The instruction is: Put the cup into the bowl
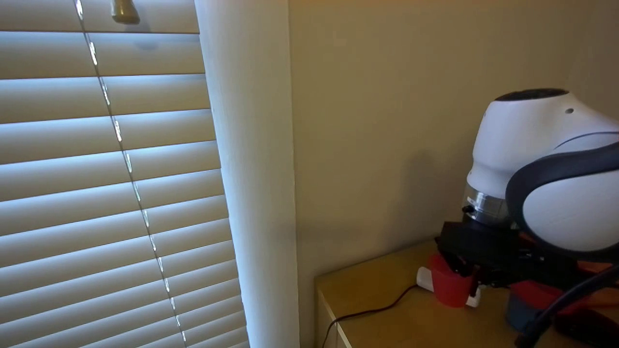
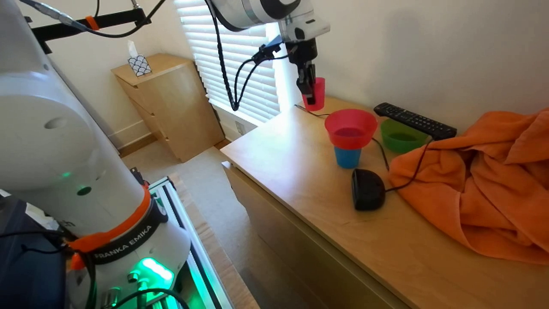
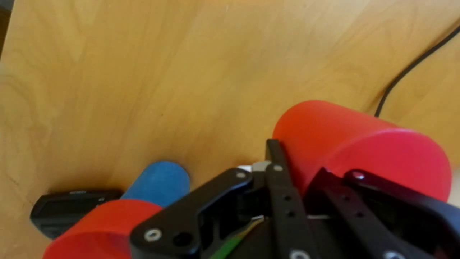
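The pink-red cup (image 2: 319,92) is at the far end of the dresser, roughly upright; it also shows in an exterior view (image 1: 452,290) and in the wrist view (image 3: 323,133). My gripper (image 3: 298,158) is shut on the cup's wall, one finger inside the cup and one outside. I cannot tell if its base touches the surface. A red bowl (image 2: 351,139) sits on top of a blue vessel (image 2: 347,159), beside my gripper; the bowl also shows partly in the wrist view (image 3: 107,219). A green bowl (image 2: 399,143) stands near the wall.
A white gadget (image 1: 424,279) with a dark cord (image 1: 387,308) lies behind the cup. A black remote (image 2: 416,121) leans over the green bowl. A black device (image 2: 369,189) lies in front of the blue vessel. An orange towel (image 2: 484,189) is piled beside it.
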Robot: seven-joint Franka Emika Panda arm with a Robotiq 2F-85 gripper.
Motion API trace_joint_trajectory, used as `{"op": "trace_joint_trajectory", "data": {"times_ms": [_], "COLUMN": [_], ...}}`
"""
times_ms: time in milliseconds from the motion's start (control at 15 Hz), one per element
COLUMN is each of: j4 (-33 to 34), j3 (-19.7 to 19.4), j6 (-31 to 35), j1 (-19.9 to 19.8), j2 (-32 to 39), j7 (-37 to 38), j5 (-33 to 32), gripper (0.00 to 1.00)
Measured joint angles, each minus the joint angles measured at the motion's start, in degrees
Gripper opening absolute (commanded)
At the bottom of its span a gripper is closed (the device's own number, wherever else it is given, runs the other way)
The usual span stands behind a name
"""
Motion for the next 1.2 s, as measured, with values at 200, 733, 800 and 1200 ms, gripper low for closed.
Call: {"op": "trace_joint_trajectory", "data": {"times_ms": [200,733,800,1200], "j4": [-0.2,-7.7,-8.1,-7.7], "j3": [0.4,1.7,1.7,1.9], "j6": [-4.3,-3.4,-3.1,-3.6], "j1": [-1.5,-10.6,-10.9,-16.4], "j2": [-6.7,-18.0,-18.1,-17.1], "j7": [4.0,12.9,13.1,15.2], "j5": [-4.0,-1.8,-1.6,-1.3], "gripper": [0.01,0.01,0.01,0.01]}}
